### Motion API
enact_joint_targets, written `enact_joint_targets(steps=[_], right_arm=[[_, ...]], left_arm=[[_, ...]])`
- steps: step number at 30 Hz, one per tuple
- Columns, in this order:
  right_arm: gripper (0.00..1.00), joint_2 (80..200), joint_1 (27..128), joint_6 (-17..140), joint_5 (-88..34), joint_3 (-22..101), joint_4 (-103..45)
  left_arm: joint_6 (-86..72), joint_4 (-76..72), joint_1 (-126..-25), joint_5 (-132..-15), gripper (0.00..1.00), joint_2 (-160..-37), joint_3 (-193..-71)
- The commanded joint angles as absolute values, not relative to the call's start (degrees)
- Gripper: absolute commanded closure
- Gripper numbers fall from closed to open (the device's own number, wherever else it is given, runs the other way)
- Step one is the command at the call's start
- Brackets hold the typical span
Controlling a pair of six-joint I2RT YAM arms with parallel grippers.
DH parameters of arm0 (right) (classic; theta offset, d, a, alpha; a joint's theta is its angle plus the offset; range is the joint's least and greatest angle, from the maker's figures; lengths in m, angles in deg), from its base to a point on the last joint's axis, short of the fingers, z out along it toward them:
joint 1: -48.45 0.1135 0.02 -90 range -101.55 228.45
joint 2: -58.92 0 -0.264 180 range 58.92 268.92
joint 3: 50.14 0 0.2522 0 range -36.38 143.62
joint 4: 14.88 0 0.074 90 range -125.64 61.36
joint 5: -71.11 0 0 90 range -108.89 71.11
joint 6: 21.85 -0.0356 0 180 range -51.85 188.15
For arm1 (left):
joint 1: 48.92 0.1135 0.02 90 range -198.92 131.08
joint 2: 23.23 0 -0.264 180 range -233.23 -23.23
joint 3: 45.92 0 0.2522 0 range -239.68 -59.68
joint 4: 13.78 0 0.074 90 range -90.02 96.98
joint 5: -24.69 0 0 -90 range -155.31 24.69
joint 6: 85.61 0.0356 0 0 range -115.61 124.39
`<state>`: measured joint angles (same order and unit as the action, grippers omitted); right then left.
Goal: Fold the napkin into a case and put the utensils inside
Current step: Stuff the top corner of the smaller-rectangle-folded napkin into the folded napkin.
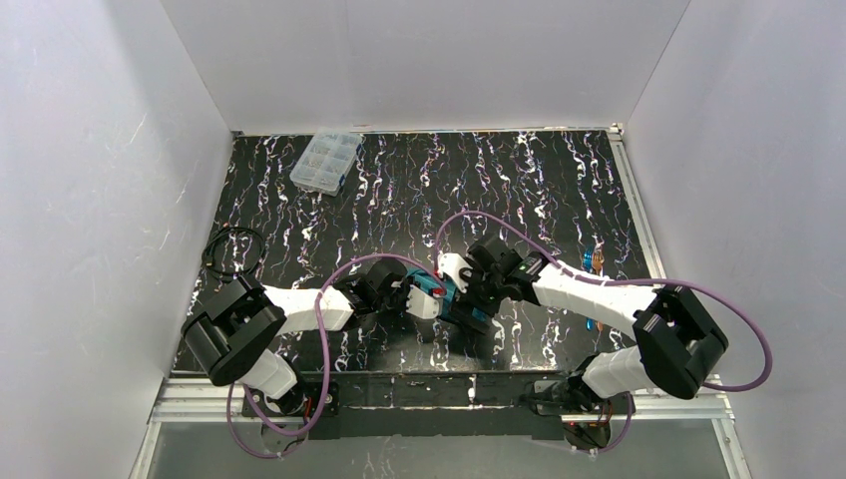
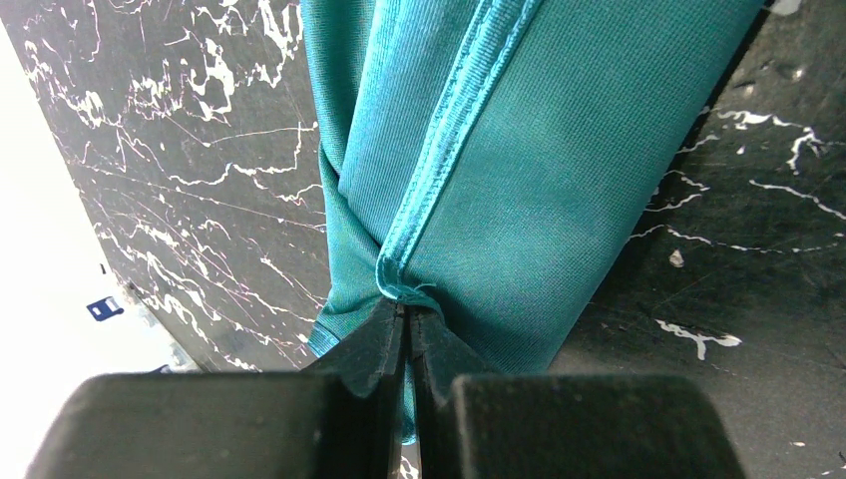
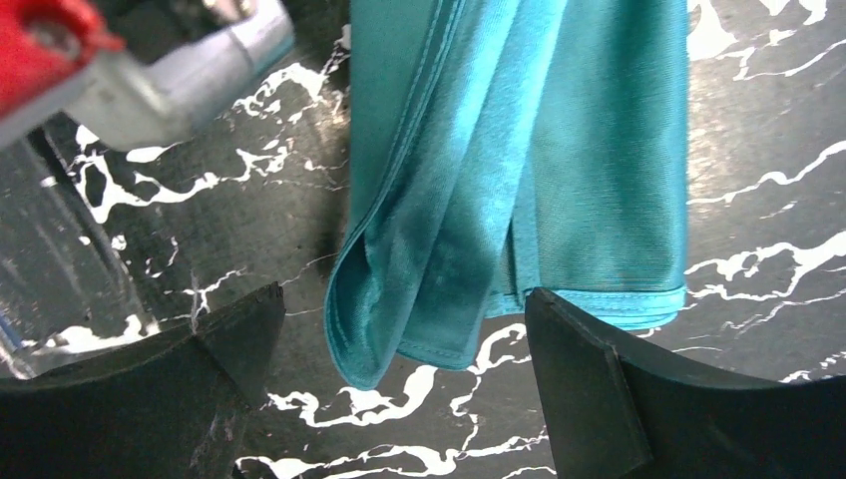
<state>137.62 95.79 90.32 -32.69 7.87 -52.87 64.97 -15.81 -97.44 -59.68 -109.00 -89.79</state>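
The teal napkin (image 1: 444, 289) is gathered into a narrow, layered strip between my two grippers, near the front middle of the table. In the left wrist view my left gripper (image 2: 407, 307) is shut on the stitched hem of the napkin (image 2: 519, 150). My right gripper (image 3: 404, 299) is open, one finger on each side of the loose folded end of the napkin (image 3: 559, 170), and it grips nothing. The utensils (image 1: 596, 259), small pieces with an orange-blue sheen, lie by the table's right edge, under the right forearm, sticking out on both sides of it. No finished case shows.
A clear plastic compartment box (image 1: 326, 160) sits at the back left of the black marbled table (image 1: 479, 190). White walls close in three sides. The left gripper's red and silver body (image 3: 150, 60) appears top left in the right wrist view. A black cable loop (image 1: 231, 249) lies at the left.
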Motion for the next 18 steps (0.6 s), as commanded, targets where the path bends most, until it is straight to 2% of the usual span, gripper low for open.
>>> enact_joint_targets(steps=[1,9,18], right_arm=[[0.01,137.2,96.7,89.4,-28.4,9.1,-48.9],[0.02,137.5,97.1,88.7,-24.5,8.6,-47.1],[0.01,142.4,97.1,89.3,-30.0,10.6,-52.7]], left_arm=[[61.9,-1.8,-97.6,-62.3,1.0,-111.7,-86.6],[61.9,-1.6,-97.7,-62.5,1.0,-111.8,-86.6],[62.0,-1.6,-97.7,-62.4,1.0,-111.9,-86.8]])
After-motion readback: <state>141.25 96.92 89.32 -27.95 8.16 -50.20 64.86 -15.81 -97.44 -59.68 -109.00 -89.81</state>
